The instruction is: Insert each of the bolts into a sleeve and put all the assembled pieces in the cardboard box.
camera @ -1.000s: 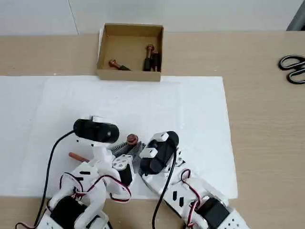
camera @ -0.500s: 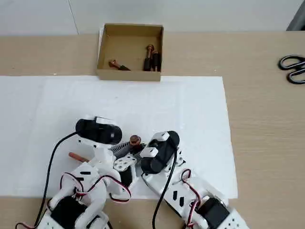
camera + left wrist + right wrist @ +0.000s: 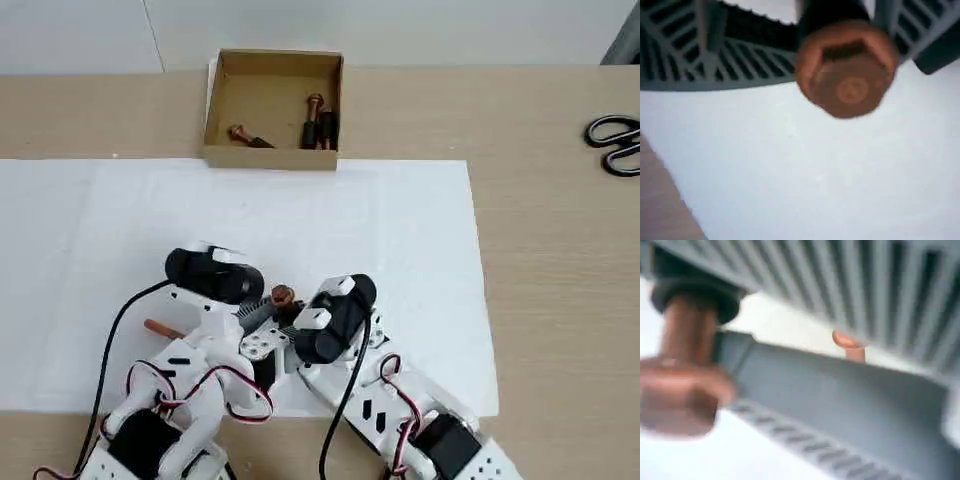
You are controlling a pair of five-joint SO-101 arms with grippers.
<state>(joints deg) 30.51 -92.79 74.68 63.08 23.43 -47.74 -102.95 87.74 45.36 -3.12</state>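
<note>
Well short of the cardboard box [image 3: 272, 158], left gripper [image 3: 264, 307] clamps sleeve [image 3: 690, 292] and bolt [image 3: 282, 294]; right gripper [image 3: 296, 316] state undeterminable; likely rigid, slippery, so grasp at the sleeve.

Above the sheet [image 3: 400, 230] a bolt [image 3: 281, 294], cardboard box [image 3: 272, 158] well behind

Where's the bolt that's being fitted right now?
In the high view, the bolt is over the near part of the white sheet, left of centre. It sits between the two arms, far from the cardboard box.
</note>
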